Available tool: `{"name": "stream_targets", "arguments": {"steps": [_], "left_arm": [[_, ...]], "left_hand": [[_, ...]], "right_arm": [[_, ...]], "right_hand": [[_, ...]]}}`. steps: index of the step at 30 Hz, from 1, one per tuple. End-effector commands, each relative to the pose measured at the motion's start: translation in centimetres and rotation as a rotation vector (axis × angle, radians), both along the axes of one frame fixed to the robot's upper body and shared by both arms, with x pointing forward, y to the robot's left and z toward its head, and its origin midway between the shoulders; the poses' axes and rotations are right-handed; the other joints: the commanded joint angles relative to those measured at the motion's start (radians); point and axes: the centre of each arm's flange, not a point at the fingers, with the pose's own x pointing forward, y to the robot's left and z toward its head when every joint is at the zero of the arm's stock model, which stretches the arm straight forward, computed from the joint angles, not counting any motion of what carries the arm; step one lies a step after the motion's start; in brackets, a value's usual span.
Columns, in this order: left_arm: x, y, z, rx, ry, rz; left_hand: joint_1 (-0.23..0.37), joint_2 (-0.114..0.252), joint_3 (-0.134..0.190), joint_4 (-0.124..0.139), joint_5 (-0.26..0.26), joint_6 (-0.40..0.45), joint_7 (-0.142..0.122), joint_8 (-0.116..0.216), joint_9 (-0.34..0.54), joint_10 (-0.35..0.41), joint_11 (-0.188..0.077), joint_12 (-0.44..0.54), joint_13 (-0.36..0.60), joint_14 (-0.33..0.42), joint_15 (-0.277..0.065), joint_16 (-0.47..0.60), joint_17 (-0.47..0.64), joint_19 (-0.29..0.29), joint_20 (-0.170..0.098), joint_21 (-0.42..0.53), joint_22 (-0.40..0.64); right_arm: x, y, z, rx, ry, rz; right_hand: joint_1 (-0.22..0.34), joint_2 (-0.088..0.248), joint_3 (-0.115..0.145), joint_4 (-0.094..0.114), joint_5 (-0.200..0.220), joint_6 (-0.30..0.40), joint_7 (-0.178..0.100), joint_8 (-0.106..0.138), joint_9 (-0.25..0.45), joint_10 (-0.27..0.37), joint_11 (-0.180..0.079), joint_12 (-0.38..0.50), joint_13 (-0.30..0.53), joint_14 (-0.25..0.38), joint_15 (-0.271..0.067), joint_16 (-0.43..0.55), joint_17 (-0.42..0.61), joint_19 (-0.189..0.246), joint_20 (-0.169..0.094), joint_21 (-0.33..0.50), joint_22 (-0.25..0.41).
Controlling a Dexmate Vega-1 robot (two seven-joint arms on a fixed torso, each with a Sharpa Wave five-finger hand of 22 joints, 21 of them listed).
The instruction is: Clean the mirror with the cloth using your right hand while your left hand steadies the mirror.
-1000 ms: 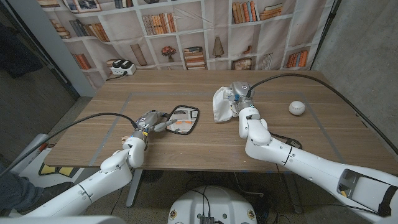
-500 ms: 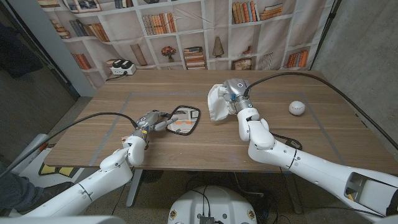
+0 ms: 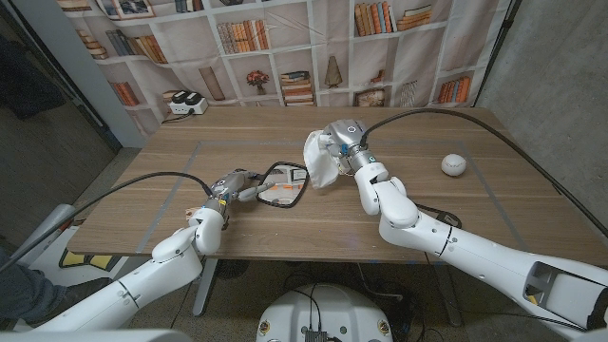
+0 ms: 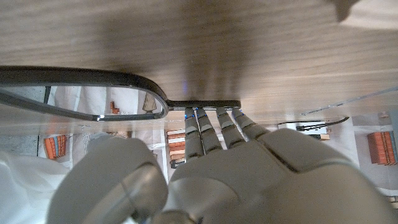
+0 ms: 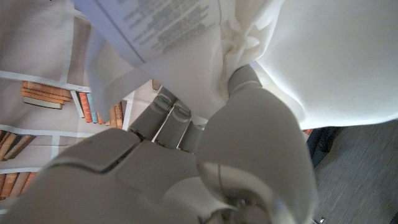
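Mirror [image 3: 282, 182] is held just above the wooden table [image 3: 456, 209] a little left of its middle, a dark-rimmed hand mirror with a rounded glass and a thin handle pointing toward the left hand [image 3: 231, 185]. The left hand's fingers [image 4: 211, 127] are part open on the handle's end; in the left wrist view the glass reflects bookshelf colours. The right hand [image 3: 344, 144] hangs just right of the mirror and grips a white cloth [image 3: 318, 158], soft and crumpled, which droops beside the mirror's far right corner; whether it touches the rim I cannot tell. In the right wrist view the cloth [image 5: 311, 56] bunches over the fingers, with a printed label showing on one fold.

A white ball [image 3: 454, 164] sits well apart on the table's right side, inside the curve of a black cable [image 3: 446, 119] arcing over the right arm. A small white device [image 3: 186, 103] stands at the far left corner. Behind the table hangs a backdrop [image 3: 285, 47] printed with bookshelves. Nothing lies between the cloth and the mirror.
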Motion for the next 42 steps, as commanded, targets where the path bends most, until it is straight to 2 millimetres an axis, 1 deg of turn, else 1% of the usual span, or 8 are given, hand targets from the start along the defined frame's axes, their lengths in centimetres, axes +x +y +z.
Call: {"name": "stream_targets", "arguments": {"steps": [1, 19, 28, 31, 34, 36, 37, 42], "left_arm": [[-0.6, 0.1, 0.0, 0.010, -0.012, 0.019], [-0.3, 0.5, 0.0, 0.006, -0.003, 0.011], [-0.1, 0.5, 0.5, 0.010, -0.007, 0.005], [0.0, 0.5, 0.6, 0.014, -0.010, 0.001], [0.1, 0.5, 0.7, 0.011, -0.009, -0.006], [0.2, 0.5, 0.7, 0.011, -0.008, -0.010], [0.2, 0.5, 0.7, 0.009, -0.006, -0.012], [0.3, 0.6, 0.8, 0.000, 0.005, -0.021]], "left_hand": [[0.031, 0.003, -0.001, -0.015, 0.015, -0.021, 0.004, -0.007, 0.001, -0.020, 0.005, -0.006, 0.003, -0.013, -0.054, -0.004, 0.003, -0.009, 0.004, -0.006, 0.003], [0.081, 0.015, 0.008, -0.036, 0.034, -0.032, 0.005, -0.006, 0.002, -0.030, 0.006, -0.003, 0.004, -0.021, -0.052, -0.001, 0.003, -0.023, 0.003, -0.009, 0.004], [0.186, 0.157, 0.096, -0.058, 0.050, -0.033, 0.009, -0.003, 0.003, -0.031, 0.002, 0.001, 0.004, -0.028, -0.047, 0.002, 0.005, -0.035, 0.010, -0.006, 0.005], [0.211, 0.179, 0.121, -0.064, 0.044, -0.033, 0.010, -0.002, 0.003, -0.036, 0.000, 0.000, 0.004, -0.030, -0.045, 0.002, 0.005, -0.036, 0.012, -0.005, 0.005], [0.259, 0.198, 0.175, -0.078, 0.032, -0.034, 0.010, -0.002, 0.003, -0.037, 0.002, 0.000, 0.004, -0.030, -0.045, 0.003, 0.005, -0.038, 0.014, -0.004, 0.006], [0.310, 0.202, 0.242, -0.094, 0.035, -0.034, 0.010, -0.002, 0.003, -0.039, 0.002, 0.000, 0.004, -0.030, -0.047, 0.004, 0.006, -0.039, 0.018, -0.002, 0.007], [0.352, 0.202, 0.302, -0.106, 0.041, -0.036, 0.012, -0.003, 0.002, -0.043, 0.008, 0.001, 0.004, -0.033, -0.045, 0.003, 0.006, -0.042, 0.018, 0.000, 0.009], [0.414, 0.202, 0.416, -0.123, 0.071, -0.045, 0.011, -0.005, 0.002, -0.050, 0.006, -0.001, 0.004, -0.041, -0.042, 0.002, 0.007, -0.051, 0.021, 0.001, 0.013]], "right_arm": [[1.2, 2.4, 0.1, -0.117, 0.028, 0.048], [1.8, 7.7, -0.9, -0.354, 0.049, 0.146], [2.8, 8.4, -1.0, -0.368, 0.071, 0.148], [3.0, 8.4, -0.9, -0.366, 0.072, 0.145], [3.2, 8.3, -0.9, -0.364, 0.074, 0.139], [3.3, 8.3, -0.9, -0.365, 0.073, 0.134], [3.4, 8.3, -0.9, -0.365, 0.073, 0.133], [3.8, 8.3, -1.0, -0.375, 0.067, 0.124]], "right_hand": [[0.031, 0.038, 0.007, 0.001, 0.005, 0.009, -0.002, -0.001, 0.005, 0.041, -0.029, 0.003, 0.002, 0.031, -0.026, 0.003, 0.003, -0.002, -0.126, 0.006, 0.002], [0.031, 0.037, 0.009, 0.001, 0.006, 0.011, -0.003, -0.003, 0.005, 0.042, -0.028, 0.002, 0.004, 0.029, -0.026, 0.000, 0.006, -0.008, -0.126, 0.012, 0.000], [0.031, 0.037, 0.010, 0.001, 0.006, 0.013, -0.004, -0.005, 0.004, 0.043, -0.028, 0.001, 0.005, 0.031, -0.026, 0.000, 0.008, -0.011, -0.125, 0.015, -0.001], [0.031, 0.037, 0.010, 0.001, 0.006, 0.013, -0.005, -0.005, 0.003, 0.042, -0.028, 0.001, 0.005, 0.031, -0.026, -0.001, 0.009, -0.011, -0.125, 0.016, -0.001], [0.030, 0.037, 0.010, 0.001, 0.006, 0.013, -0.005, -0.005, 0.003, 0.043, -0.028, 0.001, 0.005, 0.030, -0.026, -0.001, 0.009, -0.012, -0.125, 0.017, -0.002], [0.030, 0.037, 0.010, 0.001, 0.006, 0.014, -0.005, -0.006, 0.003, 0.042, -0.028, 0.001, 0.005, 0.030, -0.026, -0.002, 0.010, -0.013, -0.125, 0.017, -0.002], [0.030, 0.037, 0.011, 0.001, 0.006, 0.013, -0.005, -0.006, 0.003, 0.042, -0.028, 0.001, 0.005, 0.030, -0.026, -0.002, 0.010, -0.013, -0.125, 0.018, -0.002], [0.030, 0.037, 0.011, 0.001, 0.006, 0.013, -0.005, -0.007, 0.003, 0.040, -0.028, -0.001, 0.005, 0.028, -0.026, -0.004, 0.010, -0.016, -0.125, 0.018, -0.004]]}}
